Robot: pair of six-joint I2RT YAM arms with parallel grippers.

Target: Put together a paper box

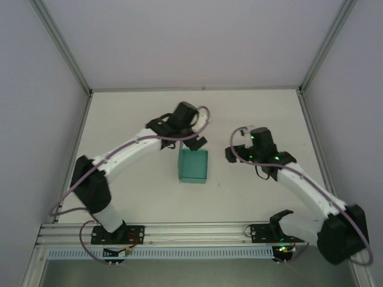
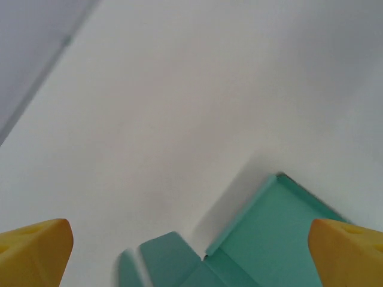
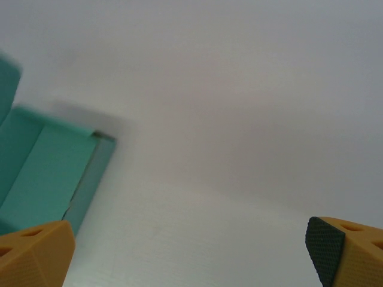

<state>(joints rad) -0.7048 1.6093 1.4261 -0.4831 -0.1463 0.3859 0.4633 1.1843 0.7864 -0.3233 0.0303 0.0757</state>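
White table (image 1: 149,200) boxed in by pale walls (image 1: 191,42) and aluminium posts (image 1: 63,45).

paper box (image 1: 193,166): 1 | hands (image 1: 183,143) (image 1: 234,146): 2 | arms (image 1: 125,152) (image 1: 305,185): 2 | table (image 1: 137,191): 1

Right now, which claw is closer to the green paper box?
Left. The left claw sits right at the paper box's far edge, open. The right claw is off to the box's right, with bare table between.

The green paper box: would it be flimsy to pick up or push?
Probably light: the paper box looks like thin sheet, so a push would likely slide it across the smooth table. Its walls and loose flap would probably bend under a squeeze. Flat-sided, so unlikely to roll.
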